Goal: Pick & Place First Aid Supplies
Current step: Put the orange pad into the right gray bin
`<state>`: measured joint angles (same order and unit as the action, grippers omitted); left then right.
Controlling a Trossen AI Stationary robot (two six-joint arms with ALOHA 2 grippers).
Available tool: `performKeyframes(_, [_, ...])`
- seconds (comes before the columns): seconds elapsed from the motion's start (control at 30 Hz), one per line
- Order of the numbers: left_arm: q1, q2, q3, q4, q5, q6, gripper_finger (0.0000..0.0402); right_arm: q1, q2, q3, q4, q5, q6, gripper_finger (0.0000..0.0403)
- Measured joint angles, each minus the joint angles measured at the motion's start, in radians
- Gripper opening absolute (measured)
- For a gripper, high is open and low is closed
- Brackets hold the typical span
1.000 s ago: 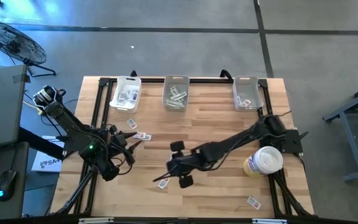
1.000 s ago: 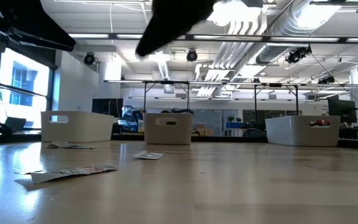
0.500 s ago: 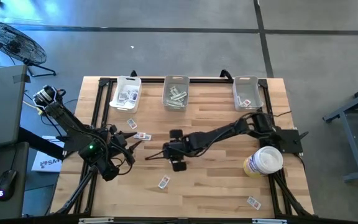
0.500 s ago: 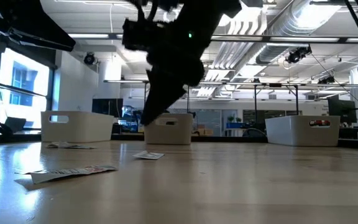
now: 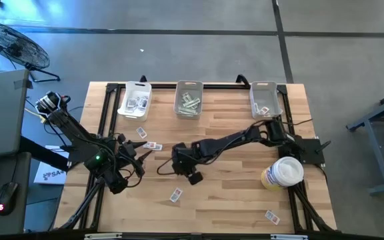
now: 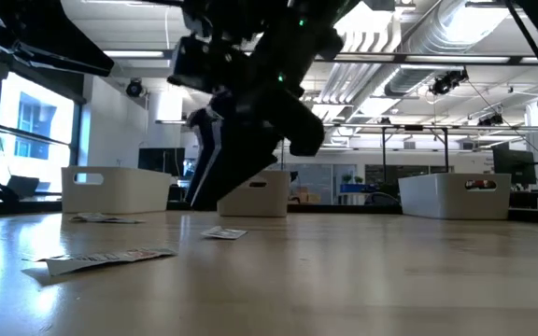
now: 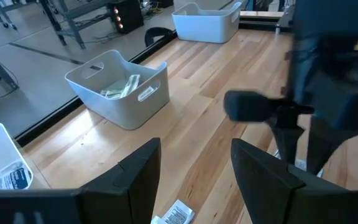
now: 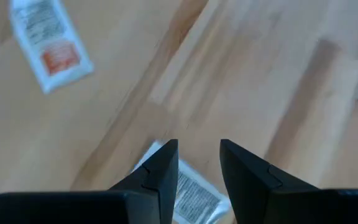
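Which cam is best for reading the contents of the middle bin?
Left wrist view: the middle bin sits close and angled, with pale green strips visible inside. The high view shows it small from straight above, contents hard to tell apart. The low view shows only its wall, partly behind the arm. The right wrist view misses it.

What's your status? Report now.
Left gripper open, idle at left. Right gripper open, empty, above a white packet. Nothing in the way.

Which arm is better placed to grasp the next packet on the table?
Probably the right: its open gripper has a white packet just beyond its fingertips. The left gripper, also open, waits near the table's left side.
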<state>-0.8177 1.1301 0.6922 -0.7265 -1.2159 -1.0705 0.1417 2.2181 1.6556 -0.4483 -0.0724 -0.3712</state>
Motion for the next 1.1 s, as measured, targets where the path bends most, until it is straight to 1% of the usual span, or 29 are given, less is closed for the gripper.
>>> performKeyframes(0.23, [0.0,0.0,0.0,0.0,0.0,0.0,0.0192,-0.075,0.004,-0.001,-0.031,-0.175,-0.073,0.0112])
performKeyframes(0.37, [0.0,0.0,0.0,0.0,0.001,0.0,0.0192,-0.114,0.018,-0.001,-0.051,-0.236,-0.099,0.0112])
performKeyframes(0.57, [0.0,0.0,0.001,0.0,0.001,0.0,0.0192,-0.136,0.045,-0.001,-0.054,-0.253,-0.176,0.0111])
performKeyframes(0.67, [0.0,0.0,0.001,0.0,0.002,0.0,0.0192,-0.137,0.058,0.002,-0.06,-0.262,-0.22,0.0102])
performKeyframes(0.8, [0.0,0.0,0.001,-0.001,0.003,0.0,0.0192,-0.136,0.065,0.003,-0.071,-0.243,-0.239,0.0074])
performKeyframes(1.03, [0.0,0.0,0.001,-0.001,0.003,0.0,0.0192,-0.137,0.067,0.003,-0.076,-0.223,-0.235,0.0014])
performKeyframes(1.1, [0.0,0.0,0.001,-0.001,0.003,0.0,0.0192,-0.137,0.067,0.002,-0.077,-0.222,-0.234,0.0004])
